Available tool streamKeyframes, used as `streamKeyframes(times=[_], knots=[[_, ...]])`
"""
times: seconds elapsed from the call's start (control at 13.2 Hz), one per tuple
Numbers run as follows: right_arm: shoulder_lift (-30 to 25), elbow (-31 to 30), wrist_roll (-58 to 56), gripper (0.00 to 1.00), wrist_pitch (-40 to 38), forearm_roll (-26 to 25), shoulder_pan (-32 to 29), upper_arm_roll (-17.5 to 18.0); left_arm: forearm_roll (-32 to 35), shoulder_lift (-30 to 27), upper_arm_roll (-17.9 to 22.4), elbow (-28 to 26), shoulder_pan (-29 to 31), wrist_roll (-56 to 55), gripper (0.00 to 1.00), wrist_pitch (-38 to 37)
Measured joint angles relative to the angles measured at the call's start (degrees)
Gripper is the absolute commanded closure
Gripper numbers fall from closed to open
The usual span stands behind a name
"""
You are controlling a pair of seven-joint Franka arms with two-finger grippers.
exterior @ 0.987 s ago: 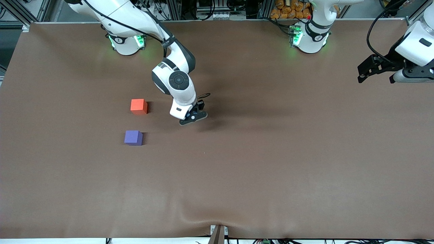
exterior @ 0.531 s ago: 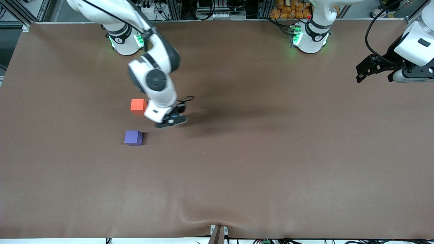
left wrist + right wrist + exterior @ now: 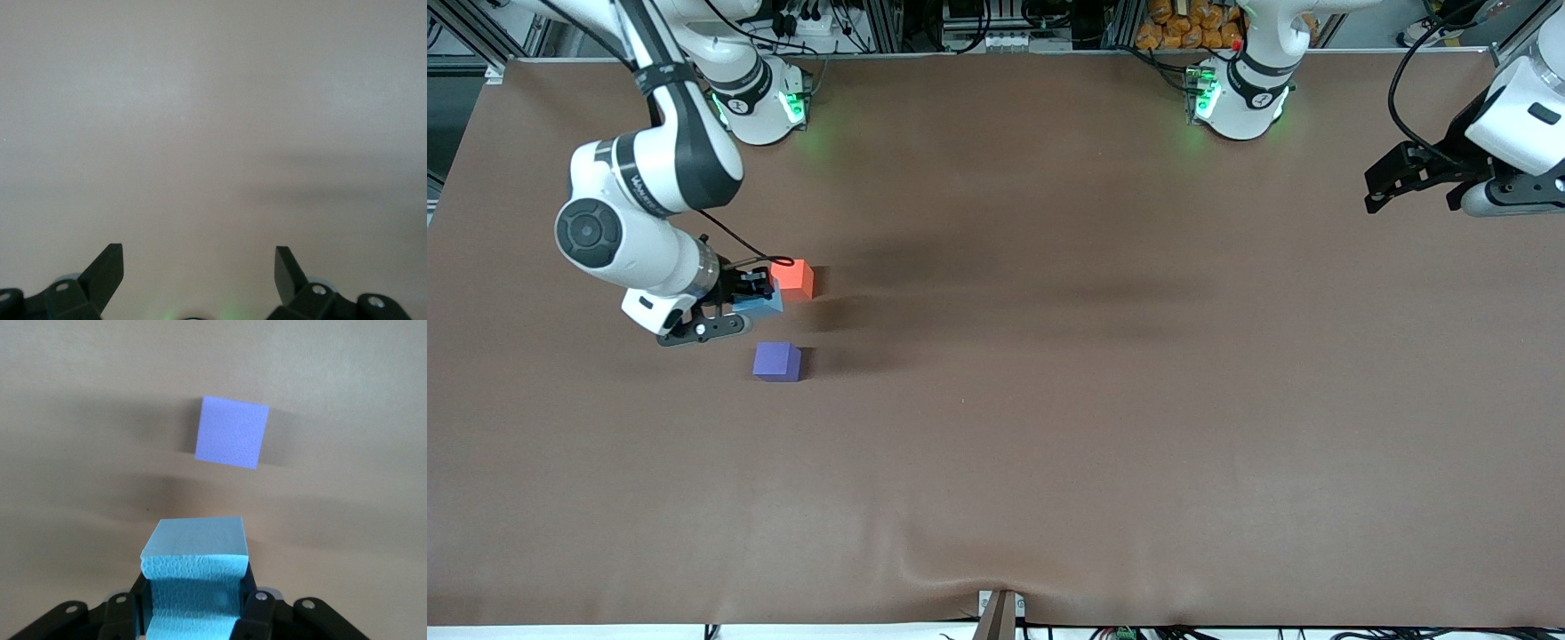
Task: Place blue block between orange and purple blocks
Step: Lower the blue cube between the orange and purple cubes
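Here the blue block (image 3: 763, 305) hangs pinched in the right gripper (image 3: 749, 298) well above the table (image 3: 1103, 400), beside the orange block (image 3: 794, 277). Lower it squarely into the gap toward the purple block (image 3: 776, 362), touching neither. The left gripper (image 3: 1392, 182) waits spread, at its own end.

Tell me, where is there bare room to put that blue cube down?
Bare cloth lies between the orange block and the purple block, but it's tight: the right gripper already holds the blue block there. The table toward the left arm's end lies bare.
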Motion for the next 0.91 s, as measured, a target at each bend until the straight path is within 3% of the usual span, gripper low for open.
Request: streamKeyframes(times=[0.23,0.91], knots=[[1.8,-3.1,3.9,1.0,4.8,0.3,0.0,0.1,0.0,0.1,-0.1,0.0,0.0,-0.8,0.0,-0.1],[6.2,-3.2,9.2,1.0,8.3,0.8,0.0,0.2,0.0,0.1,-0.2,-0.1,0.0,-0.8,0.0,-0.1]])
